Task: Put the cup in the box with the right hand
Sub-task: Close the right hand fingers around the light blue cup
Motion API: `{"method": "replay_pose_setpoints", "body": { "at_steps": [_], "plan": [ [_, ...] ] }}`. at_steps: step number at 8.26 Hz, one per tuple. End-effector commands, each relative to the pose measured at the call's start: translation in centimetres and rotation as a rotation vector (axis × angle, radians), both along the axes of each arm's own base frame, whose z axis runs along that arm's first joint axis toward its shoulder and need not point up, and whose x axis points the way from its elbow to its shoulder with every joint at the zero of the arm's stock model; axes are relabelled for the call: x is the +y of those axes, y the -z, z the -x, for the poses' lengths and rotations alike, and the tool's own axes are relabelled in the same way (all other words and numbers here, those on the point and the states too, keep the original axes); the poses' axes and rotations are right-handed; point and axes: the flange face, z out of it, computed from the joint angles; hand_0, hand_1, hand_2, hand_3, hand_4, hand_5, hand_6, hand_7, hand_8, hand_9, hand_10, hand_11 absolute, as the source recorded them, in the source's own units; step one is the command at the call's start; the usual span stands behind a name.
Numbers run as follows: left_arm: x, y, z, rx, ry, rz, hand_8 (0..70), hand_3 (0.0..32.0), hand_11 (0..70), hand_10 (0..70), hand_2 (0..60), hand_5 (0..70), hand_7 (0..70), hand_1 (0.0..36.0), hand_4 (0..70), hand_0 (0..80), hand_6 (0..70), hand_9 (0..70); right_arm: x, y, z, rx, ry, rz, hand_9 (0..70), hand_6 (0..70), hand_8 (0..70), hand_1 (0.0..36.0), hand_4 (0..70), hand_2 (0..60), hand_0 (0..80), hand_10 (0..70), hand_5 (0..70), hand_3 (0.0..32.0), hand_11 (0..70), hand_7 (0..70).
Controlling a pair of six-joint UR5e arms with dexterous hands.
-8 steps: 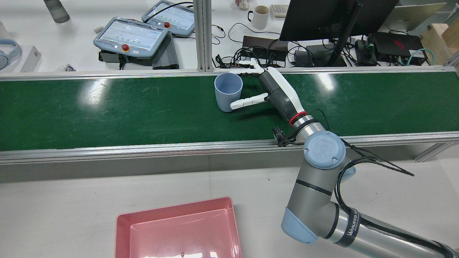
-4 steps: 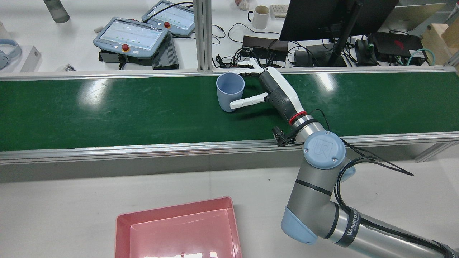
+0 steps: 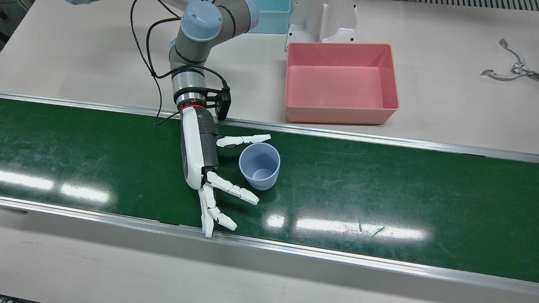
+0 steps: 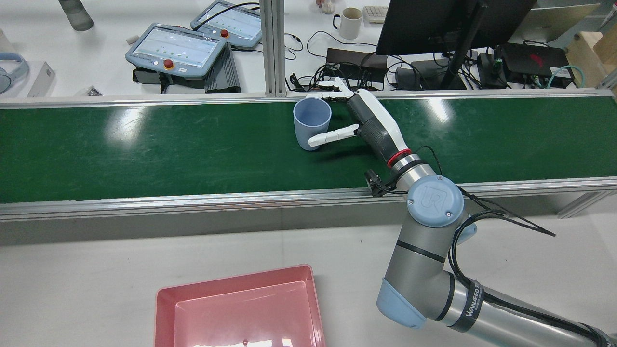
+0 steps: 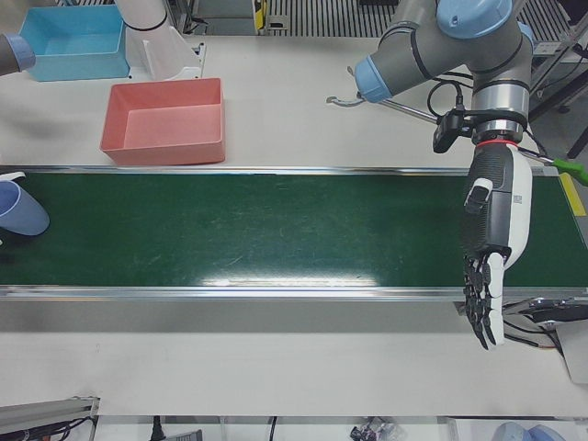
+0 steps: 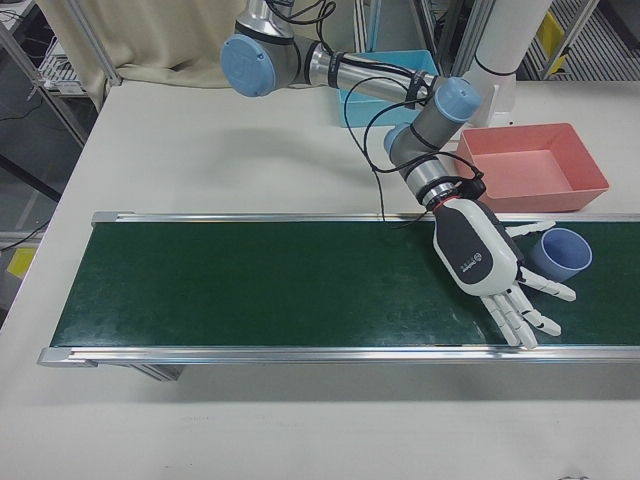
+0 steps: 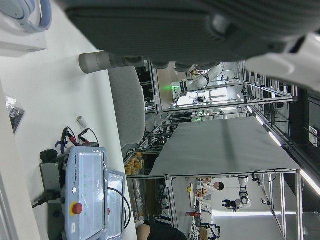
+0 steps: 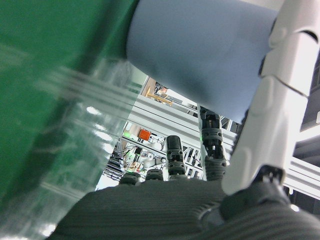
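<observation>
Cup (image 3: 260, 165) stands upright between the spread fingers (image 3: 229, 189) of the right hand (image 3: 201, 158) (wide, holding nothing), placed to close round it; box (image 3: 341, 83) behind.

A green conveyor belt (image 3: 379, 189) carries the blue cup (image 3: 259, 165) (upright); the pink box (image 3: 341, 82) sits on the table (image 3: 442, 105).

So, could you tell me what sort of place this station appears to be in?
Most likely a robotics lab or test workshop: a green conveyor belt runs between white worktables, two teach pendants with red stop buttons lie beyond it, and a monitor stands over tangled cables.
</observation>
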Motion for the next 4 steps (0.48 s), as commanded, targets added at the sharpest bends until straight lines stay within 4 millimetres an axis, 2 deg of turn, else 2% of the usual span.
{"method": "replay_pose_setpoints", "body": {
  "at_steps": [1,4],
  "plan": [
    [-0.01,0.01,0.0,0.0,0.0,-0.001,0.0,0.0,0.0,0.0,0.0,0.0,0.0,0.0,0.0,0.0,0.0,0.0,-0.03,0.01,0.04,0.001,0.0,0.0,3.9,5.7,0.1,14.9,27.1,3.1,53.1,0.5,4.6,0.0,2.5,26.7],
    [0.0,0.01,0.09,0.0,0.002,-0.001,0.0,0.0,0.0,0.0,0.0,0.0,0.0,0.0,0.0,0.0,0.0,0.0,0.04,0.17,0.11,-0.002,0.001,-0.002,4.2,6.4,0.2,14.6,29.9,2.5,53.3,1.3,4.5,0.0,3.5,28.3]
  ]
}}
